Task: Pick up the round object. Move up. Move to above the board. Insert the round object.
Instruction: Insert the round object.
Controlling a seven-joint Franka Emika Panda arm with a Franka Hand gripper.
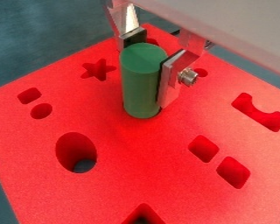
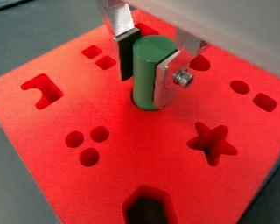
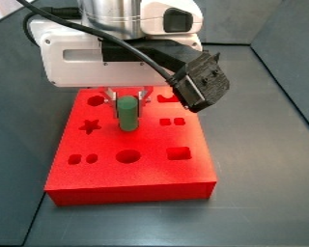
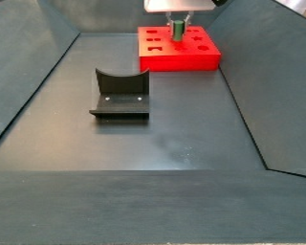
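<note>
The gripper (image 1: pixel 149 70) is shut on the round object (image 1: pixel 140 87), a slim green peg held upright between the silver fingers (image 1: pixel 174 77). It hangs over the middle of the board (image 1: pixel 130 166), a flat bright red block with cut-out holes. In a wrist view the peg's (image 2: pixel 146 52) lower end sits at the mouth of a round hole in the board (image 2: pixel 130 149); how deep it goes is hidden. Both side views show the gripper (image 3: pixel 125 99) (image 4: pixel 179 23) with the peg (image 3: pixel 125 118) (image 4: pixel 178 33) standing on the board's top (image 3: pixel 131 178) (image 4: pixel 182 57).
Other holes lie around the peg: a star (image 1: pixel 98 68), a large round hole (image 1: pixel 76 151), two squares (image 1: pixel 219 159). The dark grey fixture (image 4: pixel 120 94) stands on the floor well in front of the board. Sloped dark walls (image 4: pixel 41 86) enclose the floor.
</note>
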